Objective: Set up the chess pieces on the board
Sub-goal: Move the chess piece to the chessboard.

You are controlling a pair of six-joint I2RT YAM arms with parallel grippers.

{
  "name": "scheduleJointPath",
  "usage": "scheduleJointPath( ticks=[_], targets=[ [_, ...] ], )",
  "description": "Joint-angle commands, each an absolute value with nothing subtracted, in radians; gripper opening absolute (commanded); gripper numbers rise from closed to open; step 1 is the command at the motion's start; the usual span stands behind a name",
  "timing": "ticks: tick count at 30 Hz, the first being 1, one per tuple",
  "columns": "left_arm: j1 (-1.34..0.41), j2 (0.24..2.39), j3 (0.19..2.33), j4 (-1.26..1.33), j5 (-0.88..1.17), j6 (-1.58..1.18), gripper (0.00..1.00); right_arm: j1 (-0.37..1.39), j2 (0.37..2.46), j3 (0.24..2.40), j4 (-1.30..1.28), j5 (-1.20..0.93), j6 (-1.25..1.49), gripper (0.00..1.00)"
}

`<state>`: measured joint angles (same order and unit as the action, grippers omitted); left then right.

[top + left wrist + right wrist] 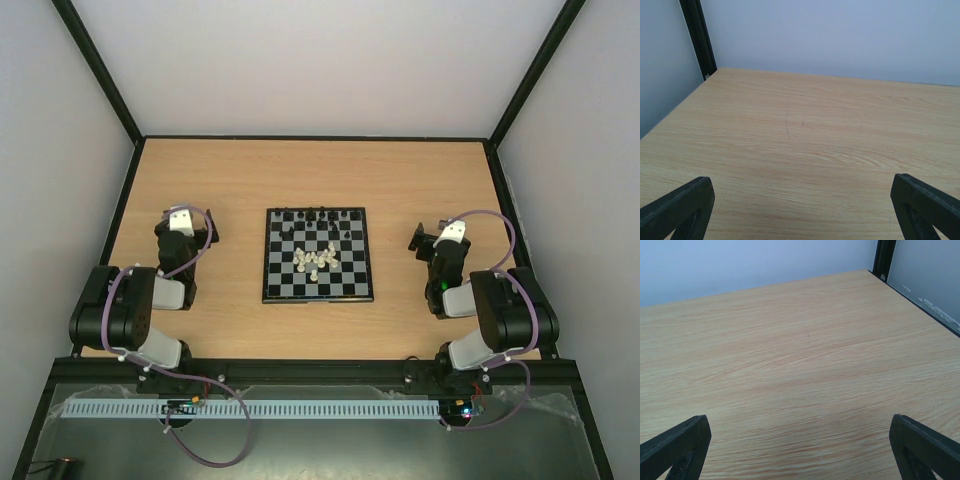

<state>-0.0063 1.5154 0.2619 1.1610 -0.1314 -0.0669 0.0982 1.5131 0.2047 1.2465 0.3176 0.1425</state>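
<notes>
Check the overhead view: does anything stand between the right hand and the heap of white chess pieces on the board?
Nothing visible does. Only bare table lies between the open right hand and the right edge of the board, and empty squares lead on to the white chess pieces heaped near its middle.

Board: black and pale grey chequered squares. Chess pieces: cream-white; others black. Table: light wood grain.
</notes>
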Motion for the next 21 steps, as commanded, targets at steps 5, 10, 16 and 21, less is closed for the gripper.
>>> scheduleJointPath(
  ticks=[5, 10, 16, 21],
  targets=[
    [-0.009, 1.525, 0.261, 1.212, -0.132, -0.063, 1.00, 0.093, 1.519, 0.220, 1.263, 0.323, 0.148, 0.99],
    [-0.009, 1.525, 0.261, 1.212, -0.132, -0.064, 1.00, 0.092, 1.517, 0.219, 1.263, 0.323, 0.148, 0.99],
    [-0.019, 1.509, 0.278, 1.189, -0.160, -0.060, 1.00, 0.093, 1.513, 0.209, 1.278, 0.323, 0.146, 0.99],
    [-0.167, 1.412, 0.490, 0.793, -0.338, 0.010, 1.00, 0.096, 1.360, 0.248, 1.057, 0.338, 0.171, 0.99]
  ],
)
